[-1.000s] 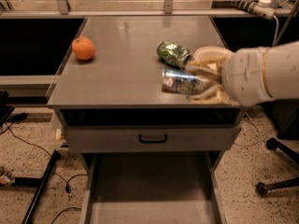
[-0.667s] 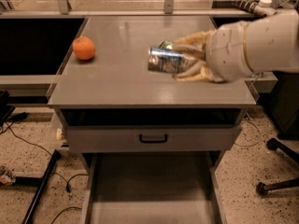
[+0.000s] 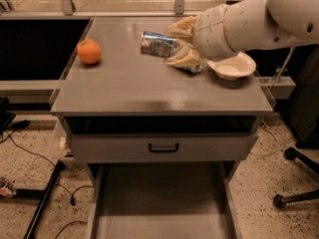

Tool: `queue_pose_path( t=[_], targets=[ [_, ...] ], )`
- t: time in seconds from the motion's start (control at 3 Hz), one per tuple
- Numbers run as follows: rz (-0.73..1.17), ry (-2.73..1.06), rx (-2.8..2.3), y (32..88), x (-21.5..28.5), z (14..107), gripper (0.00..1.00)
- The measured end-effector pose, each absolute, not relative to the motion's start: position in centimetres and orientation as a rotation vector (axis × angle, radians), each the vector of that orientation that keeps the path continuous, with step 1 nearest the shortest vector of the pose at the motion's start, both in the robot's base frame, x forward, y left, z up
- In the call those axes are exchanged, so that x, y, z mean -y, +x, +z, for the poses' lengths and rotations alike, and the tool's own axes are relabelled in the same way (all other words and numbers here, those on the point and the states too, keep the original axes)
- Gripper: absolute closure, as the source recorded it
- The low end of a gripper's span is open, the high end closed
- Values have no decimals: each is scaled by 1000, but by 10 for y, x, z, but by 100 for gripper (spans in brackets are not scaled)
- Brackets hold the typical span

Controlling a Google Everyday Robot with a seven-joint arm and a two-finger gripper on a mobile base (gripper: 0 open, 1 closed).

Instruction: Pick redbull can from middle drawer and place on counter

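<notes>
Gripping the can (image 3: 158, 45) sideways by one end, the claw (image 3: 180, 43) hangs over the rear of the tabletop (image 3: 149, 93), between orange (image 3: 89, 51) and bowl (image 3: 232, 66), likely seeking bare space to set it down; the drawer (image 3: 159, 203) below stands open.

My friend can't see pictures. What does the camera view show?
The robot's gripper holds a can sideways over the counter. An orange sits at the left, a white bowl at the right, and a drawer stands open below.

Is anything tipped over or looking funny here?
The redbull can lies sideways, not upright, clamped in the gripper over the counter. The middle drawer below stands open, nothing visible inside.
</notes>
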State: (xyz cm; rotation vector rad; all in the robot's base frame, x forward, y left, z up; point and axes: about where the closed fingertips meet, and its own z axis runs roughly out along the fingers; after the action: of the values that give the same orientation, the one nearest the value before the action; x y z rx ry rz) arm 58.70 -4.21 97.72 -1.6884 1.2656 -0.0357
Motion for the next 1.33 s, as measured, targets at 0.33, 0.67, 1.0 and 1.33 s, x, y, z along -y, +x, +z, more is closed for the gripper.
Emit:
queue_pose_path(
  t=[0.33, 0.67, 1.0, 1.33],
  targets=[
    [70, -1625, -1295, 610, 41, 960, 100],
    [200, -1547, -1303, 626, 37, 939, 100],
    [313, -1504, -1329, 634, 24, 916, 100],
    [410, -1479, -1372, 637, 12, 888, 100]
  ],
)
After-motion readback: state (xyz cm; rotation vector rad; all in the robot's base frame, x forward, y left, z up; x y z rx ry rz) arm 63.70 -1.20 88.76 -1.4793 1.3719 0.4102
